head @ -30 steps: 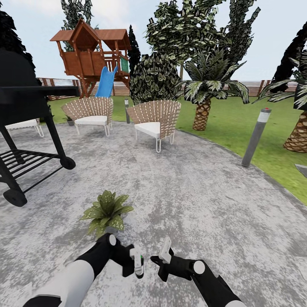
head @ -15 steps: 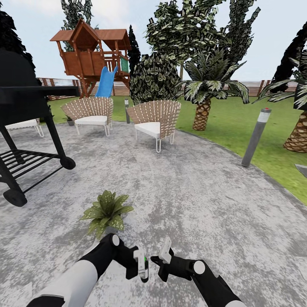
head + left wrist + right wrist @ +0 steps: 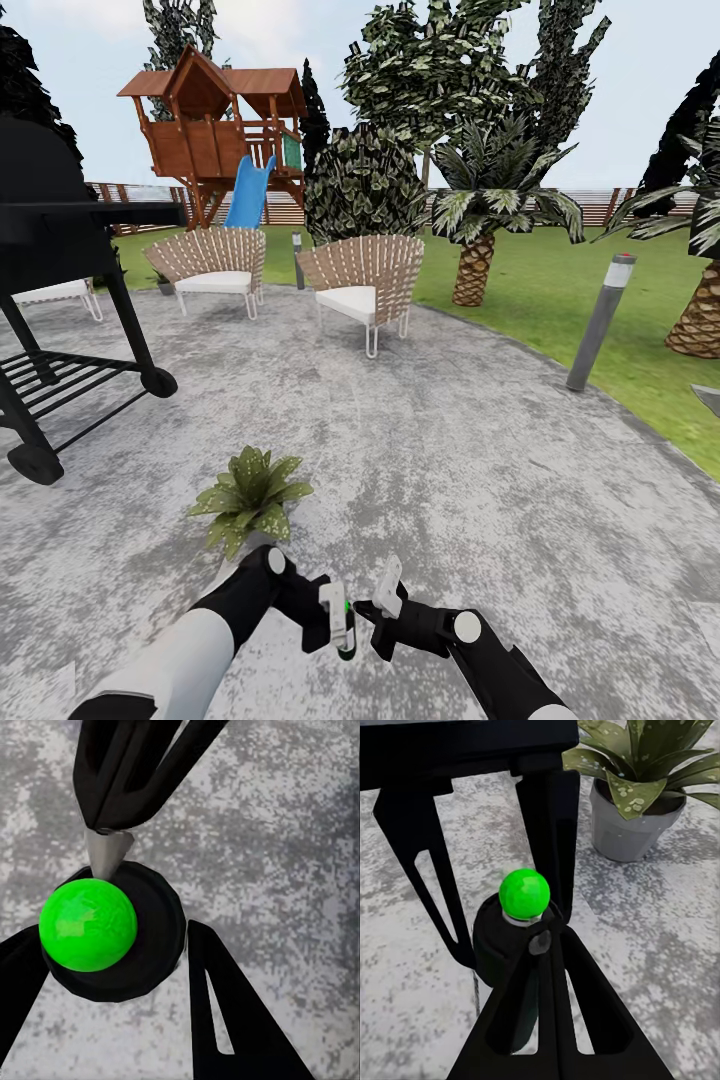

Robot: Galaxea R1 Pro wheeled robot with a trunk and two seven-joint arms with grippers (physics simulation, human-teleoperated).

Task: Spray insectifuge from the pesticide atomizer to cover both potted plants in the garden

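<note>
The pesticide atomizer (image 3: 142,945) is a small dark round bottle with a bright green ball on top (image 3: 525,894). My left gripper (image 3: 337,622) is shut on it, one finger (image 3: 225,1012) on each side, high above the paving. My right gripper (image 3: 374,603) stands beside it with its fingers together, its tip (image 3: 105,859) close to the bottle's rim. One potted plant (image 3: 250,495), a spotted green rosette in a small grey pot (image 3: 626,832), sits on the paving just beyond my left forearm.
A black barbecue cart (image 3: 60,300) stands at the left. Two wicker chairs (image 3: 365,280) are at the patio's far side, with a wooden playhouse (image 3: 215,125) behind. A grey bollard lamp (image 3: 600,320) and palms (image 3: 480,230) edge the lawn at the right.
My left gripper has moved right and slightly down, closing the gap to the right gripper. The atomizer's green spot has come into view. The right arm has stayed still.
</note>
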